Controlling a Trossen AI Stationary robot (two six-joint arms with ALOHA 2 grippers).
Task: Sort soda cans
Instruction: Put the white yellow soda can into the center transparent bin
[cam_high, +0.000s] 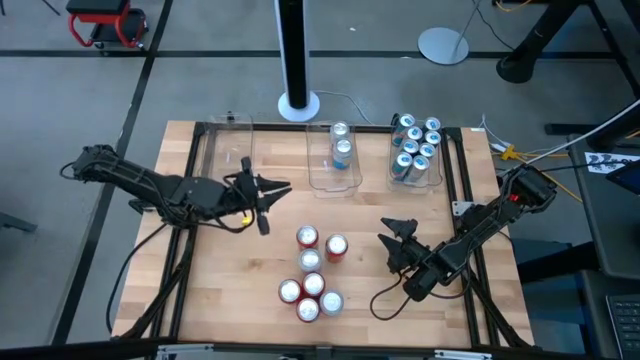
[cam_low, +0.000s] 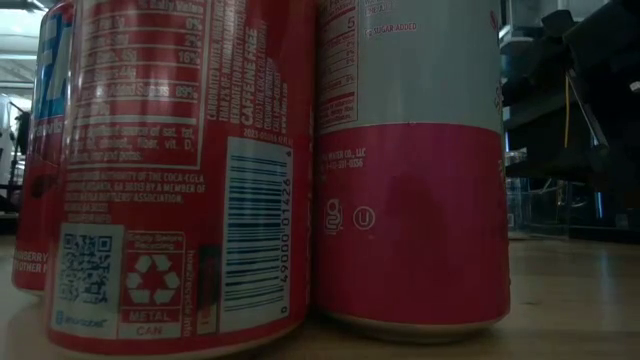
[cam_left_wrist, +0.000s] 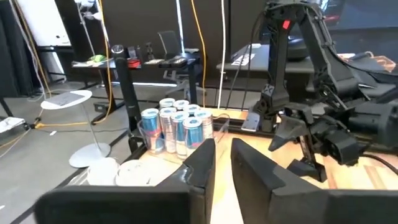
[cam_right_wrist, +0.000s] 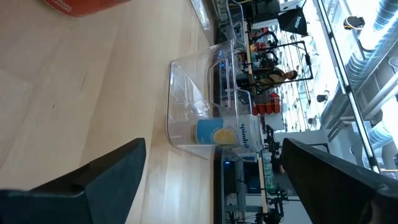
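Wooden slat tabletop (cam_high: 230, 300), framed in black rail, carries upright soda cans and three clear plastic bins.

Nearest the front edge stands a loose cluster of red and silver-and-red cans (cam_high: 312, 283), all upright with round silver tops facing up; two of them fill the low view. Beyond, the left gripper (cam_high: 283, 190) hovers with its jaws nearly closed on nothing, and the right gripper (cam_high: 392, 232) waits with jaws spread wide, empty. Farthest back: an empty bin (cam_high: 222, 150), a middle bin (cam_high: 333, 170) with two teal-blue cans (cam_high: 341, 146), and a right bin (cam_high: 416, 172) packed with teal-blue cans (cam_high: 417, 146).
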